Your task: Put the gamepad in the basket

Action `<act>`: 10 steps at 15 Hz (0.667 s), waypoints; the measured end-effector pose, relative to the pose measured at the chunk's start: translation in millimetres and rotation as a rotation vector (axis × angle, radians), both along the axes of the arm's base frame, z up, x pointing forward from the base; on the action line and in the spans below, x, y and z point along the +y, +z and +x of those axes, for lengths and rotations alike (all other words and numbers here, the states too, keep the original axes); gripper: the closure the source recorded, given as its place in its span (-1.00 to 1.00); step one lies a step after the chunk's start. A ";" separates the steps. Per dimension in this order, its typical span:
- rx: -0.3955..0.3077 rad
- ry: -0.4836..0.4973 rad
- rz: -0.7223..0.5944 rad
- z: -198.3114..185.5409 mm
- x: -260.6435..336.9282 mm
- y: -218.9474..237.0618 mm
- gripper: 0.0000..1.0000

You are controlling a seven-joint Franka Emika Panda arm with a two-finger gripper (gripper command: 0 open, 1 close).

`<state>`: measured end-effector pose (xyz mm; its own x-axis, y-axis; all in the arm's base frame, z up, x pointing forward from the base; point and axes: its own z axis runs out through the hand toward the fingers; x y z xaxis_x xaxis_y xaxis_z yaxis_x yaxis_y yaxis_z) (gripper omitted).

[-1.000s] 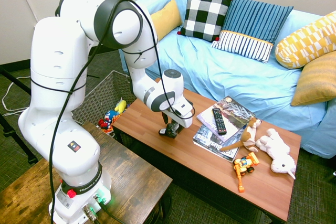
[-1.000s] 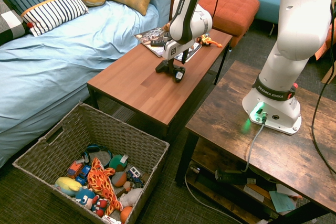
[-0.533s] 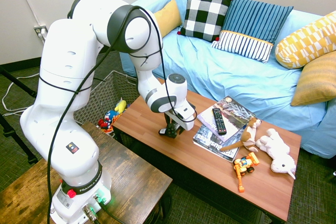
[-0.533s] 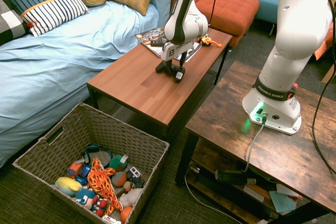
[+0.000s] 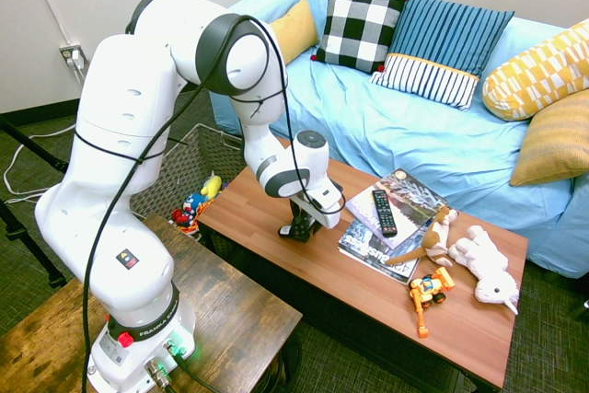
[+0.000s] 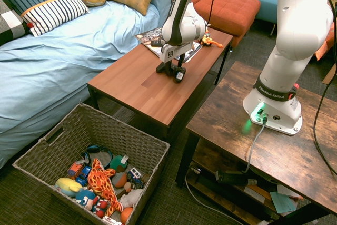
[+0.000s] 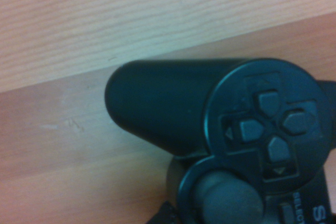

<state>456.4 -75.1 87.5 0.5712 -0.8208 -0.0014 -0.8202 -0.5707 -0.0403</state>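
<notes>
Gripper pointing straight down at centre frame in the first exterior view, right over the gamepad lying on the wooden coffee table; impossible to tell whether clamped yet. Basket low and left in the second exterior view, on the floor, holding toys.

The gamepad, glossy black with a four-way pad, a thumbstick and rounded handles, lies flat on the wooden worktop. The basket, a large rectangular woven grey one with sloping sides, stands on the floor beside the worktop, holding colourful toys.
</notes>
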 end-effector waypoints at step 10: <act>-0.003 0.003 0.039 1.0 16.2 -2.7 1.00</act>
